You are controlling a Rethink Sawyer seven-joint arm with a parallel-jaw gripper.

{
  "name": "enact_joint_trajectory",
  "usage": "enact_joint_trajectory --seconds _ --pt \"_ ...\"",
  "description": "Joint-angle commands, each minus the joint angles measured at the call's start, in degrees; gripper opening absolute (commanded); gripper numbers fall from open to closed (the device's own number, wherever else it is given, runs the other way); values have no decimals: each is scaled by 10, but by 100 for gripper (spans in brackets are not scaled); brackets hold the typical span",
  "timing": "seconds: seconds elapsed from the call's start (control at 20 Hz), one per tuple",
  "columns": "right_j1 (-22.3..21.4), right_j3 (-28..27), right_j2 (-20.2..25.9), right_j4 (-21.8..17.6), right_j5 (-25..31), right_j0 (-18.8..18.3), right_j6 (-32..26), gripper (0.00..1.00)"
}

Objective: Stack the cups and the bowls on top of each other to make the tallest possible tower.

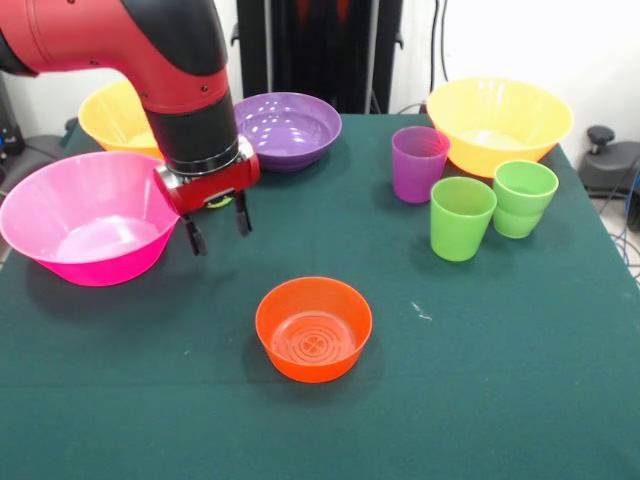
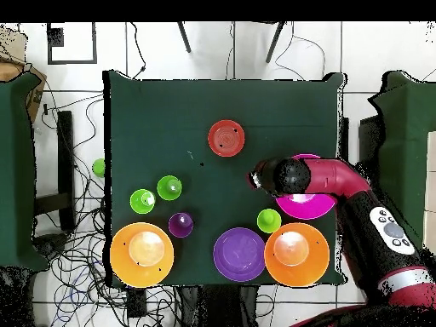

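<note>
You are looking at the red and black arm's gripper [image 1: 214,228] hanging with its two short black fingers [image 1: 196,238] spread apart and nothing between them, just beside the rim of the big glossy pink plastic bowl [image 1: 60,205]. Nothing is stacked yet: the tower is not begun. The small glossy orange plastic bowl [image 1: 313,329] is sitting upright and alone on the green table [image 1: 520,380], on the camera side of the pink bowl and off toward the cups; from the gripper it is lying nearer the camera in the front view and a little away from the pink bowl. In the overhead view the same orange bowl [image 2: 226,138] is lying further from the robot's base than the gripper [image 2: 259,180]. Being round, it is offering no preferred axis; you would be closing on its rim.

The medium purple plastic bowl [image 1: 288,128] is lying behind the pink bowl, toward the pedestal.
</note>
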Motion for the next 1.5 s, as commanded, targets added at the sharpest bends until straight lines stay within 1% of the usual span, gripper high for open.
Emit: enact_joint_trajectory --seconds 0.05,0.3,0.5,0.65,0.8,1.05,1.2,1.3,1.4,1.5 --pt "-2 -21 2 -23 22 9 -62 100" --pt "-86 10 5 3 80 2 -72 100" --pt "-121 19 7 13 106 -3 -81 100" --pt "-132 20 8 17 122 -6 -89 100" --pt "-145 44 8 21 119 -12 -80 100" --pt "-201 114 6 35 102 -22 -48 100" --pt "-223 148 3 42 91 -26 -33 100" --pt "-226 169 3 41 67 -29 -20 100" --pt "-209 178 2 36 42 -28 -5 100" --pt "-185 182 5 27 5 -30 8 100"
